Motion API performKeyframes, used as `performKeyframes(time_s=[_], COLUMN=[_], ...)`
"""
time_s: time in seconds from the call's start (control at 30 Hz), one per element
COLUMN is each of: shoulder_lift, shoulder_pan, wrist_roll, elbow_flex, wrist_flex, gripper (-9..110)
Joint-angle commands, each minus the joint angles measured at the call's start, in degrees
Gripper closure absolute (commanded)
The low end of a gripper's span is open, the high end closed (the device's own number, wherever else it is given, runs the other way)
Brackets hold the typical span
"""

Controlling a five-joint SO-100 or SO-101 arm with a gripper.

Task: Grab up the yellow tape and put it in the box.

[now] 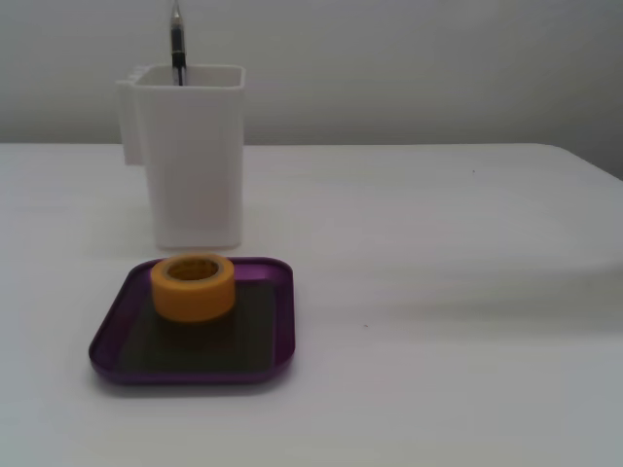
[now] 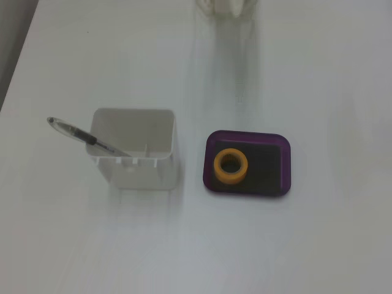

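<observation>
The tape (image 1: 193, 286) lies flat, hole up, inside the box (image 1: 280, 321), on the dark bottom toward the end nearest the white container (image 1: 192, 156); in the other fixed view the tape (image 2: 231, 166) sits at the left end of the box (image 2: 282, 168), close to the rim there but seemingly not on it. The fingers show in only one of the 2 views, cut off at the top edge (image 2: 222, 6) of the view from above; how far they are spread, or how high they are over the table, cannot be told, but they hold nothing. Judged from how things lie, the task looks done. What could still go wrong: if the arm swings back low over the table, it could clip the container with its pen (image 2: 86, 138), or nudge the light box and slide the tape toward the rim.
</observation>
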Motion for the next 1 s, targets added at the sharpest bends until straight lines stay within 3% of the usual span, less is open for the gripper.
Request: performKeyframes(time_s=[0.0,0.33,0.73,0.9,0.97], shoulder_lift=[12.0,41.5,38.6,38.5,38.5], shoulder_pan=[-0.4,-0.4,-0.4,-0.4,-0.4], wrist_roll=[-0.4,-0.4,0.5,0.4,0.4], elbow_flex=[12.7,46.1,50.7,55.4,57.4], wrist_flex=[-2.5,-11.6,-11.5,-11.5,-11.5], gripper=[86,86,87,101,102])
